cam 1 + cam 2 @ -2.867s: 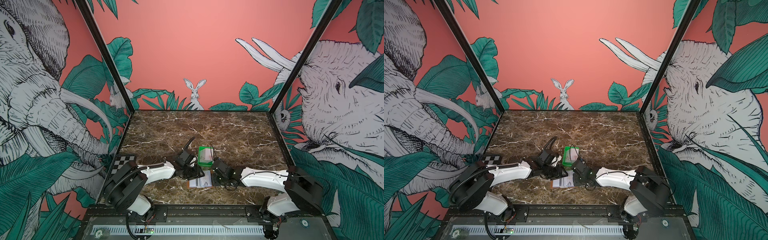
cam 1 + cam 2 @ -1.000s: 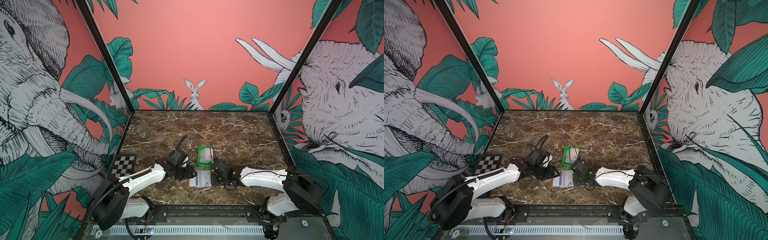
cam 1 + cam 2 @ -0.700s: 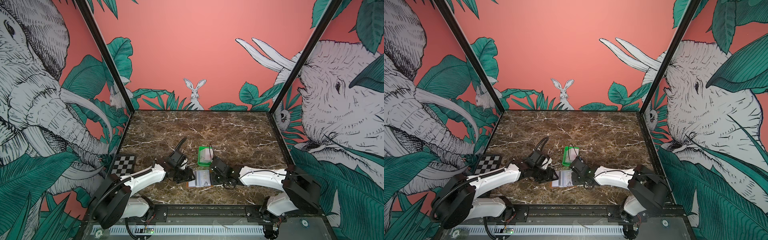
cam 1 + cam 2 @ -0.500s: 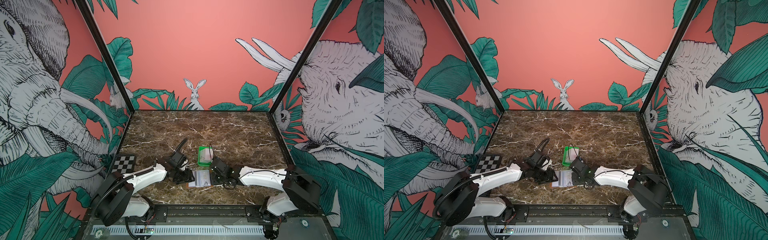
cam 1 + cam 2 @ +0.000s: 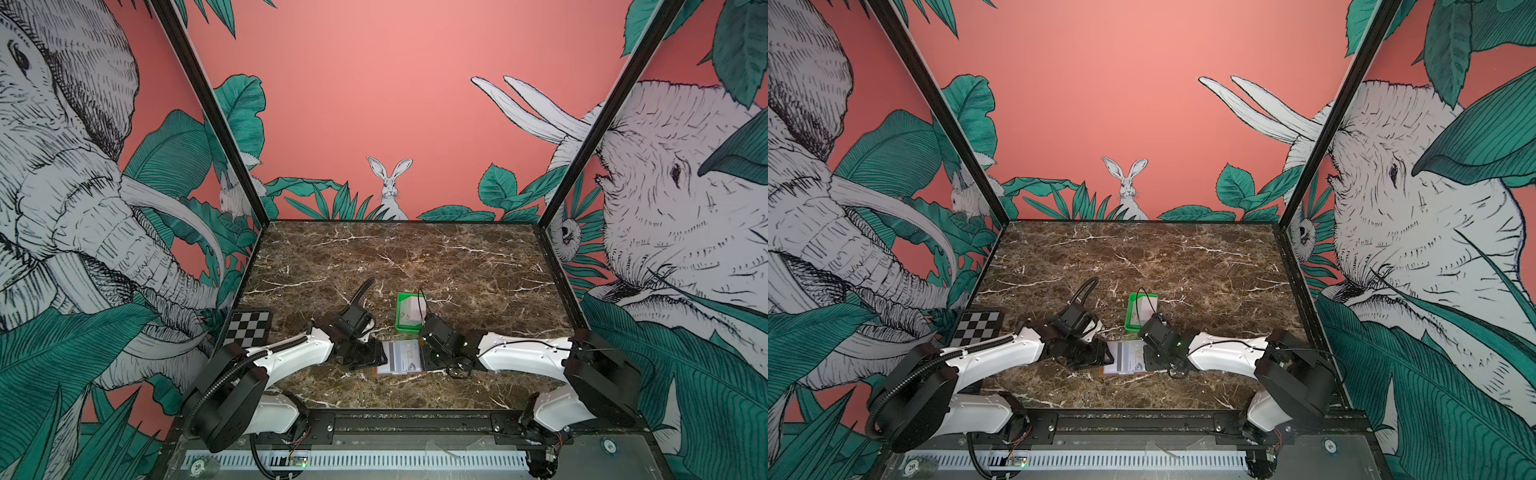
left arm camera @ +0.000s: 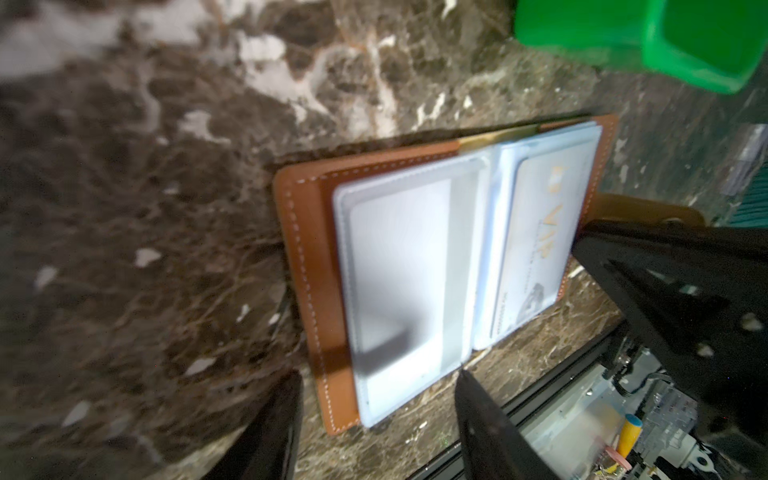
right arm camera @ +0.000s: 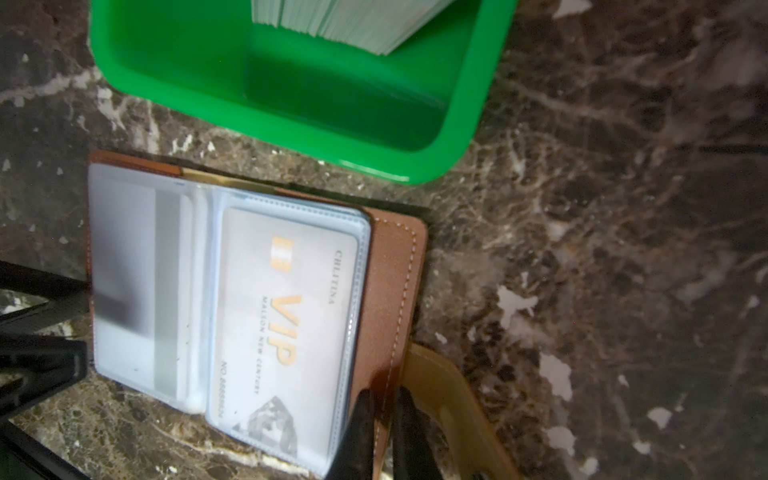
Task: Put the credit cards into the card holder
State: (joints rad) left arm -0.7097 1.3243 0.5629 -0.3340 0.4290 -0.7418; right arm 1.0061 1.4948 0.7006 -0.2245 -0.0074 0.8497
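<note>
In both top views the tan-brown leather folding card holder (image 5: 401, 357) (image 5: 1127, 357) lies open on the brown marble surface (image 5: 457, 270), just in front of the bright green plastic tray (image 5: 400, 326). The left gripper (image 5: 374, 358) has pulled back from over the open pages to the holder's left edge. The right gripper (image 5: 428, 359) has stayed at its right edge.

In the left wrist view, which is blurred, the left gripper (image 6: 376, 374) stands moderately open and holds nothing. Ahead of it, a white card with a grey stripe (image 6: 399, 270) sits in the left clear sleeve, and a pale card printed VIP (image 6: 540, 249) fills the right one.

In the right wrist view the right gripper (image 7: 382, 399) is pinched narrow on the card holder's leather cover, beside the snap tab (image 7: 449, 395). A stack of pale credit cards (image 7: 332, 20) waits in the tray.

The striped card looks seated, so the left arm seems free to fetch another.
</note>
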